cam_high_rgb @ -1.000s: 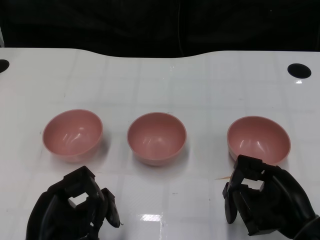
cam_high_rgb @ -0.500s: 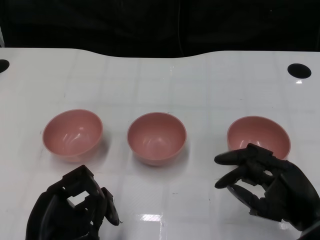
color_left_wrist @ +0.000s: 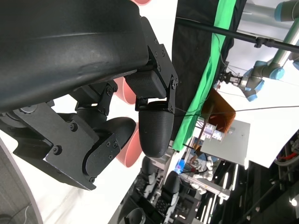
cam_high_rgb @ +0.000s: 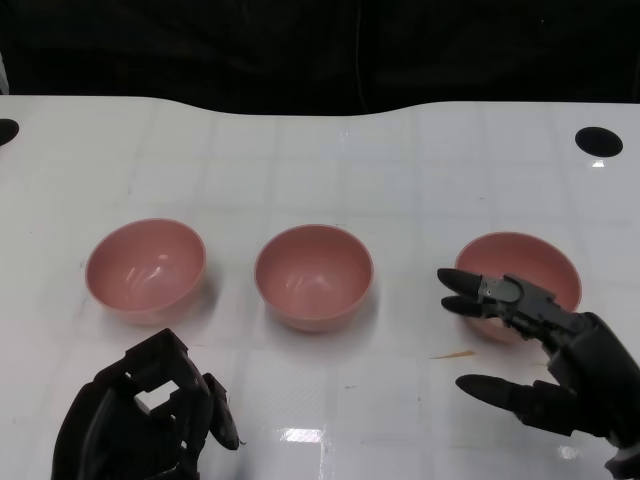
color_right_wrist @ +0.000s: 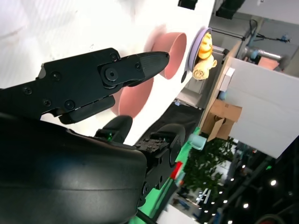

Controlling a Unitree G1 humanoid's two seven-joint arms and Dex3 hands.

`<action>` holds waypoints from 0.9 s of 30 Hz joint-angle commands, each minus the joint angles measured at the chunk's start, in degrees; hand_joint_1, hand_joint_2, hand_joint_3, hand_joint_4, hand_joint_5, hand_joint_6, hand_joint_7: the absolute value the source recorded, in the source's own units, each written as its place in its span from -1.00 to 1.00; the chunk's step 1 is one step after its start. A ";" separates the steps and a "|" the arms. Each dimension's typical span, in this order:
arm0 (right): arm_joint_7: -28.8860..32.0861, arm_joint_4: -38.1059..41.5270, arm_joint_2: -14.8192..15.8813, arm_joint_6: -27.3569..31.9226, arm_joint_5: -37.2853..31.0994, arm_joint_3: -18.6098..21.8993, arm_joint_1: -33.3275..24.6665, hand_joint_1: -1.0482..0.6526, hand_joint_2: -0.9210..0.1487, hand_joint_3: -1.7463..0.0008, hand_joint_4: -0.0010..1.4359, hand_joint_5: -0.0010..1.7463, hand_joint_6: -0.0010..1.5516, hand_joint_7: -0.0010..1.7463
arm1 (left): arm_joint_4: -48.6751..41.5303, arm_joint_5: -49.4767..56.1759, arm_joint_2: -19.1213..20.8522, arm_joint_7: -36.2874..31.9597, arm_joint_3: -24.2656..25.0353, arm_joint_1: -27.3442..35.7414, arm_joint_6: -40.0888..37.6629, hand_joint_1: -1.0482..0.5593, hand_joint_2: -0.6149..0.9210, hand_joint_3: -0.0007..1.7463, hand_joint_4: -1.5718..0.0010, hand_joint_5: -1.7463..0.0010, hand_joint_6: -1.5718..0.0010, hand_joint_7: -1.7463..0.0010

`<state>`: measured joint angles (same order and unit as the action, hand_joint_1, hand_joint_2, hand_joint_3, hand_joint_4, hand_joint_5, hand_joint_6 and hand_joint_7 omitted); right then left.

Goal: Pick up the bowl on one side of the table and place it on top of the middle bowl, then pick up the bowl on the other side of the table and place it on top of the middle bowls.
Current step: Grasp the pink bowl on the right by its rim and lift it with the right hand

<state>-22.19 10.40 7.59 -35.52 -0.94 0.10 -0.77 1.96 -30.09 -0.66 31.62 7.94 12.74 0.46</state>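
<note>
Three pink bowls stand in a row on the white table: a left bowl (cam_high_rgb: 145, 268), a middle bowl (cam_high_rgb: 313, 276) and a right bowl (cam_high_rgb: 525, 270). My right hand (cam_high_rgb: 545, 358) hovers at the right bowl's near side with its fingers spread wide; its upper fingers (cam_high_rgb: 480, 292) reach over the near rim and nothing is held. In the right wrist view those fingers (color_right_wrist: 107, 79) point toward two of the pink bowls (color_right_wrist: 170, 53). My left hand (cam_high_rgb: 145, 415) sits near the table's front edge below the left bowl, fingers curled in on nothing.
A round black hole (cam_high_rgb: 598, 141) lies in the table at the far right and another at the far left edge (cam_high_rgb: 5, 131). The table's curved back edge (cam_high_rgb: 300, 108) meets a dark backdrop. A small orange mark (cam_high_rgb: 452, 354) lies near the right bowl.
My right hand has gone from curled to spread wide and has risen toward the right bowl, its upper fingers now over the near rim. The left hand and the bowls have stayed put.
</note>
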 commanded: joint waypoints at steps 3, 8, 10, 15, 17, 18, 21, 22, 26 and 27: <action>3.55 -0.19 2.70 -3.08 -4.67 0.04 1.06 -0.49 -1.00 0.99 -0.99 -0.33 -0.62 -0.90 | 0.02 0.17 0.59 -0.35 0.11 0.02 0.20 0.20 0.37 0.48 -0.07 -0.90 -0.07 -0.63; 7.64 -4.21 4.75 -0.42 -11.48 0.51 0.43 -0.58 -1.00 0.98 -1.00 -0.44 -0.67 -0.94 | -0.22 0.12 0.47 0.42 0.01 0.00 1.06 0.19 0.36 0.49 -0.06 -0.91 -0.05 -0.66; 9.68 -6.10 5.52 0.80 -14.81 0.85 0.11 -0.60 -1.00 0.98 -1.00 -0.48 -0.70 -0.95 | -0.08 -0.07 0.29 0.31 -0.09 0.06 0.88 0.19 0.36 0.48 -0.06 -0.91 -0.04 -0.67; 14.96 -11.23 7.02 5.65 -24.04 0.90 -0.95 -0.61 -0.99 0.99 -1.00 -0.51 -0.73 -0.97 | 0.33 -0.35 0.21 -0.20 -0.24 0.18 0.09 0.21 0.39 0.46 -0.08 -0.88 -0.07 -0.62; 16.62 -13.01 7.56 8.19 -27.79 0.59 -1.30 -0.60 -0.98 0.99 -1.00 -0.52 -0.73 -0.97 | 0.42 0.00 0.21 -0.45 -0.37 0.25 0.34 0.21 0.37 0.50 -0.09 -0.86 -0.08 -0.62; 17.32 -13.61 7.83 9.30 -29.39 0.34 -1.38 -0.58 -0.96 1.00 -1.00 -0.52 -0.73 -0.97 | 0.44 0.19 0.18 -0.54 -0.42 0.28 0.58 0.21 0.37 0.51 -0.10 -0.85 -0.08 -0.62; 19.46 -15.10 8.32 12.80 -34.50 -0.57 -1.53 -0.56 -0.93 1.00 -0.99 -0.50 -0.72 -0.97 | 0.32 -0.09 0.16 -0.32 -0.27 0.27 0.72 0.20 0.39 0.47 -0.09 -0.87 -0.06 -0.63; 20.36 -15.30 8.40 13.92 -36.22 -0.86 -1.50 -0.55 -0.92 1.00 -0.98 -0.49 -0.71 -0.96 | 0.30 -0.22 0.16 -0.27 -0.25 0.26 0.61 0.20 0.39 0.46 -0.09 -0.87 -0.06 -0.63; 22.04 -16.06 9.00 19.87 -42.58 -2.26 -1.01 -0.52 -0.90 1.00 -0.95 -0.46 -0.68 -0.96 | 0.70 0.09 0.06 -0.79 -0.53 0.36 0.32 0.20 0.40 0.42 -0.08 -0.88 -0.06 -0.63; 22.34 -16.02 9.46 21.28 -44.62 -2.89 -0.67 -0.50 -0.90 1.00 -0.95 -0.46 -0.67 -0.96 | 0.87 0.24 0.04 -0.98 -0.60 0.44 0.30 0.20 0.39 0.43 -0.08 -0.88 -0.07 -0.63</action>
<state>-0.85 -4.95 15.57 -15.96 -43.91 -2.47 -1.79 2.10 -30.06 -0.87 31.49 7.18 12.76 0.59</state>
